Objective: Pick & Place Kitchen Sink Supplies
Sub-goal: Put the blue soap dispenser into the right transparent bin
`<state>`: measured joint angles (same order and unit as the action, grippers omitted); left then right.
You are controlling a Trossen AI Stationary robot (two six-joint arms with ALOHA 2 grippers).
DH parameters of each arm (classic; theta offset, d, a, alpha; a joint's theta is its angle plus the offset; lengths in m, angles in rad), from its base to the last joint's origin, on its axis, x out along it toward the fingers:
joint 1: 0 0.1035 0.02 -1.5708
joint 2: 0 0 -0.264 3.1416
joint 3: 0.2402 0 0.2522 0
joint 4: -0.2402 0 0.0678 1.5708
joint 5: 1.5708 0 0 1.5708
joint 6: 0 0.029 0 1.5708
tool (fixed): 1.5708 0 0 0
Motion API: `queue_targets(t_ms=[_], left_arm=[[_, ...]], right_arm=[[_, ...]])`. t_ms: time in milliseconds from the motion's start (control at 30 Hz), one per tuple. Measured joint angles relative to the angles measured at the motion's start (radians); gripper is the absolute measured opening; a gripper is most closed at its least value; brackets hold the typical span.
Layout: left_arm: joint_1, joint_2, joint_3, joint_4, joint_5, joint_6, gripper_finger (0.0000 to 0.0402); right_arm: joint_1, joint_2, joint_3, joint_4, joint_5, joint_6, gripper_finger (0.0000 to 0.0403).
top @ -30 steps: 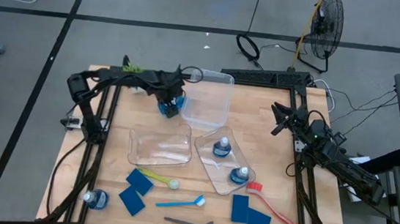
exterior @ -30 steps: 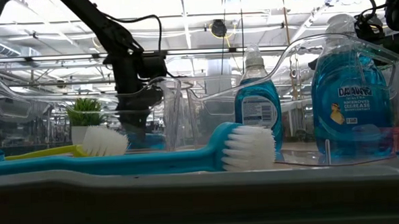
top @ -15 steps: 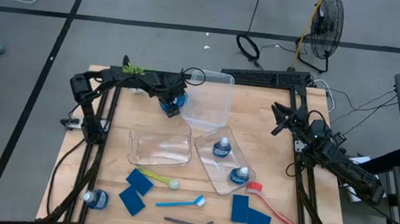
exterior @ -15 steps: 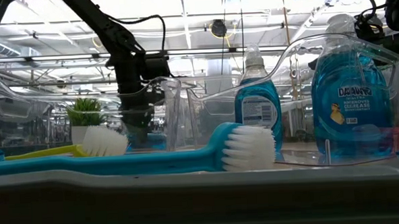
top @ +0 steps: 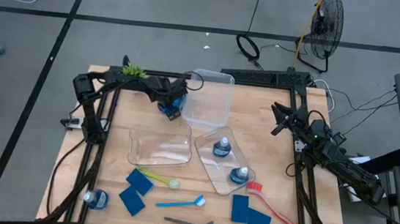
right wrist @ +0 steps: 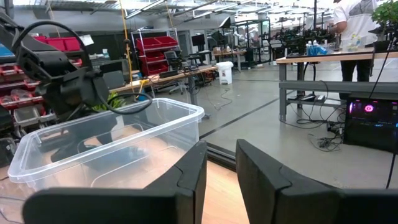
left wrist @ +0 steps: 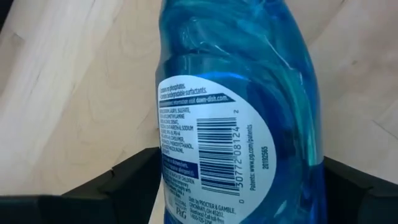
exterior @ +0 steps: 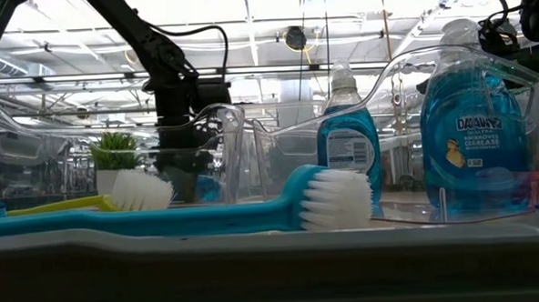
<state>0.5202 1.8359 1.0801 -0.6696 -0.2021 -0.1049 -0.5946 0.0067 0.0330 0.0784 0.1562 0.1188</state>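
Near edge of the counter (top: 270,144) first: a bottle (top: 94,199) lies at the left corner, two sponges (top: 135,189) beside it, another sponge pair (top: 250,214) to the right. Between them sit the grey brush (top: 188,223) and blue brush (top: 180,200), with the yellow brush (top: 157,176) just behind and the red brush (top: 273,206) angled toward the right edge.

Mid-counter, two clear bins. The left bin (top: 160,146) holds nothing I can see. The tilted bin (top: 223,160) carries two bottles (top: 221,147), caps up, well inside its walls.

Farther back, the tall bin (top: 210,98) stands near the far edge, empty as far as it shows. Just beside its left wall the left end effector (top: 171,103) is closing on a bottle (left wrist: 236,118), fingers on both sides of it, above bare wood. A plant (top: 133,69) sits at the far-left edge.

The right end effector (top: 282,120) waits over the right side with fingers close together, holding nothing, open wood between it and the bins.
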Motion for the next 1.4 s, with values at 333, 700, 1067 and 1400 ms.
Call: queue_targets(t_ms=[333,700,1067,1400], left_arm=[[-0.037,-0.005,0.000,-0.086,-0.059,0.005,0.0136],[-0.079,-0.262,-0.003,-0.265,-0.228,-0.062,0.0135],[-0.293,-0.667,-0.001,-0.165,-0.169,-0.140,0.0142],[-0.643,-0.725,-0.009,0.248,-0.076,0.092,0.0136]], right_arm=[[0.000,0.000,0.000,0.000,0.000,0.000,0.0073],[0.000,0.000,0.000,0.000,0.000,0.000,0.0073],[0.000,0.000,0.000,0.000,0.000,0.000,0.0073],[0.000,0.000,0.000,0.000,0.000,0.000,0.0073]])
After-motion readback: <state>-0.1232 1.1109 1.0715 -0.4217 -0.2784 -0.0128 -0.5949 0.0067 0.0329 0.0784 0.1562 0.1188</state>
